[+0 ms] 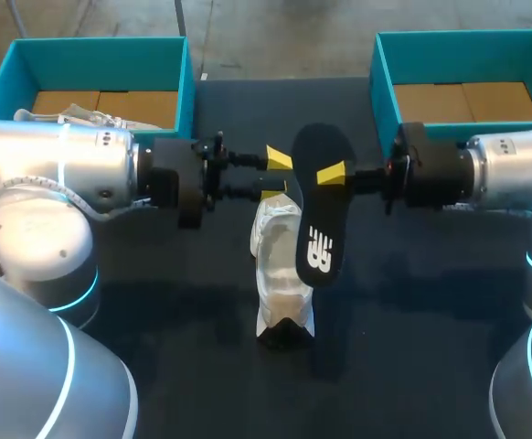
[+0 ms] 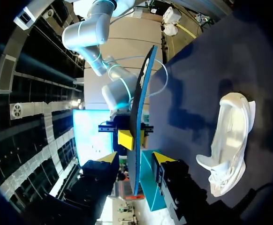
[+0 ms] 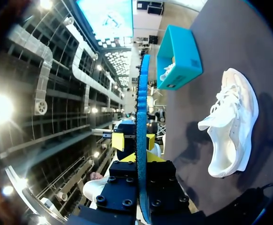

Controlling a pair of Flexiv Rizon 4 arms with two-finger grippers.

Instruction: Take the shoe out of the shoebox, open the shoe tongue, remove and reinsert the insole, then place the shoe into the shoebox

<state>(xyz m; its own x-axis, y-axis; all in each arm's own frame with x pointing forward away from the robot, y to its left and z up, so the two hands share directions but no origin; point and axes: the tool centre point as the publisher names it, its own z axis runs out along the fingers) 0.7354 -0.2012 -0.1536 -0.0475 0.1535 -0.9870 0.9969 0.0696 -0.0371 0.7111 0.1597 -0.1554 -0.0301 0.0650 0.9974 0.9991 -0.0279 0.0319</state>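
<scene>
Right fingers (image 1: 332, 174) pinched shut on the insole (image 1: 319, 206), gripping near its middle and holding it up in the air, edge-on to both wrist cameras. Left fingers (image 1: 279, 157) are spread wide, one on each side of the insole, with gaps showing, so no hold. Shoe (image 1: 280, 274) lies on the tabletop (image 1: 412, 320) under the insole, white, with its opening toward the left wrist camera.

My judgement on handling:
- **Insole:** thin foam, light and floppy. It will bend if held by one end, so a flat pinch across both faces near the middle or heel is best.
- **Shoe:** soft knit upper that collapses under pressure. Take it by the heel collar or sole edge, and hold it steady while the insole's toe end slides in.
</scene>
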